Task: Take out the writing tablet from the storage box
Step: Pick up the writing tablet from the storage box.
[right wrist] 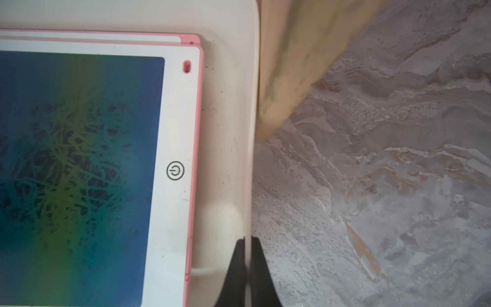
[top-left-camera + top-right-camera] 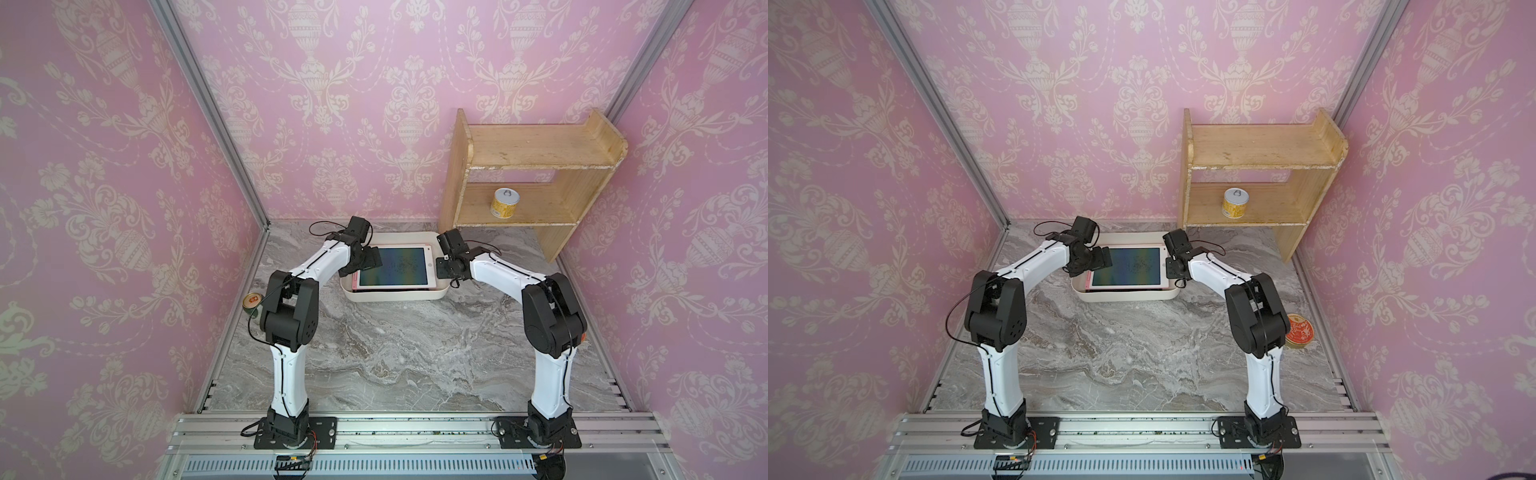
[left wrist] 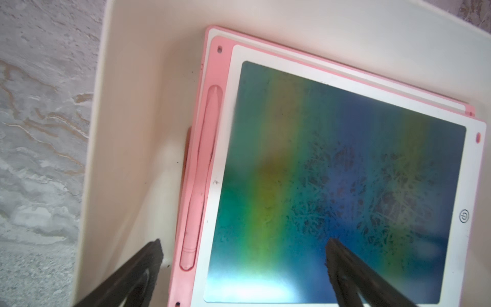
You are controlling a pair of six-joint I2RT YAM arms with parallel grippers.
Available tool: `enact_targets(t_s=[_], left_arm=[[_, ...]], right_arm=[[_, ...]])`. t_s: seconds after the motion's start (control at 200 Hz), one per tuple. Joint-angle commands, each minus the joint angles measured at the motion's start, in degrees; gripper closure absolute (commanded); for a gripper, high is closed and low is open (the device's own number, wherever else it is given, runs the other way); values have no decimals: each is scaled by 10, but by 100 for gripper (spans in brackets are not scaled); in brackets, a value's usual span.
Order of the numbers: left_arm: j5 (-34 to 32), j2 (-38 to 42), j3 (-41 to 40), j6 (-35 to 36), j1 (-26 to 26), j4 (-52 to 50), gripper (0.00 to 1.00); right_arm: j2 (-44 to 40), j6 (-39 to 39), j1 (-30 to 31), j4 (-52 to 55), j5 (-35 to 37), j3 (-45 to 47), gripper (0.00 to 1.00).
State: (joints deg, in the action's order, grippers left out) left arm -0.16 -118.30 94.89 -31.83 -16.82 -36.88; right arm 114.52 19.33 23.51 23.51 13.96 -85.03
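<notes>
A: Where the writing tablet (image 2: 392, 266) is concerned, what is noted?
B: It is found flat inside the storage box (image 2: 395, 296), near the far edge of the table (image 2: 395, 353), stacked upon a second tablet (image 1: 93, 36).
A: The grippers?
B: The left gripper (image 3: 244, 247) is spread wide over the tablet's pen edge, nothing held; the right gripper (image 1: 248, 244) is clamped on the box's right wall.

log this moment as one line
left fingers: open over tablet edge | right fingers: shut on box rim | tablet: in box, atop second tablet, not yet lifted
</notes>
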Motion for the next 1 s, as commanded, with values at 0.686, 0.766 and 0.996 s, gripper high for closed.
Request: enact_targets(t_s=[0.686, 0.766, 0.996], left_arm=[[44, -61, 42, 28, -14, -9, 4], [68, -55, 37, 19, -15, 2, 4], [115, -38, 30, -14, -26, 32, 4]], right_arm=[[-1, 3, 0, 8, 5, -4, 100], [-2, 3, 0, 7, 5, -3, 100], [-2, 5, 0, 5, 2, -1, 100]])
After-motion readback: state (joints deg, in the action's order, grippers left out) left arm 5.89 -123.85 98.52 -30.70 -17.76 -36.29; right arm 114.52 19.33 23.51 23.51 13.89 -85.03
